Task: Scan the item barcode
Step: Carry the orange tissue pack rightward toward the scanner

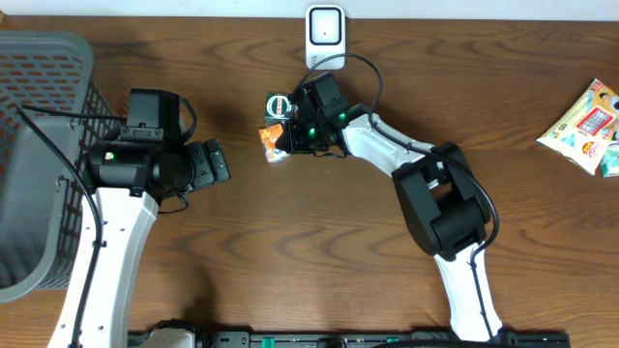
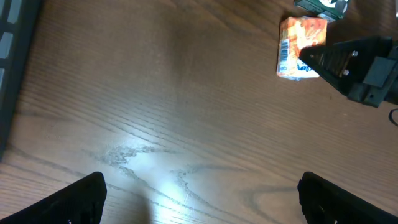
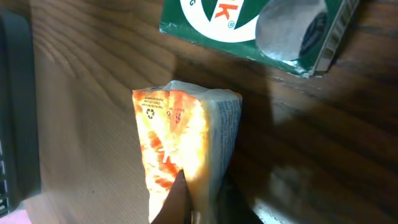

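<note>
My right gripper (image 1: 286, 138) was pinched shut on the thin edge of the orange packet (image 1: 273, 143), down on the table by the green box (image 1: 279, 103). My left gripper (image 1: 215, 162) sat wide open. With a hold that skimpy, I figured the packet could slip or twist on the way to the scanner (image 1: 325, 34).

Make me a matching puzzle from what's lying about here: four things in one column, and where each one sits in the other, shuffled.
Things:
1. orange packet
2. white scanner
3. grey basket
4. snack bag

Places:
A. far right
B. far left
C. back edge, in the middle
D. right next to the green carton

Pairs: 1-D, 2-C, 3-B, 4-A
</note>
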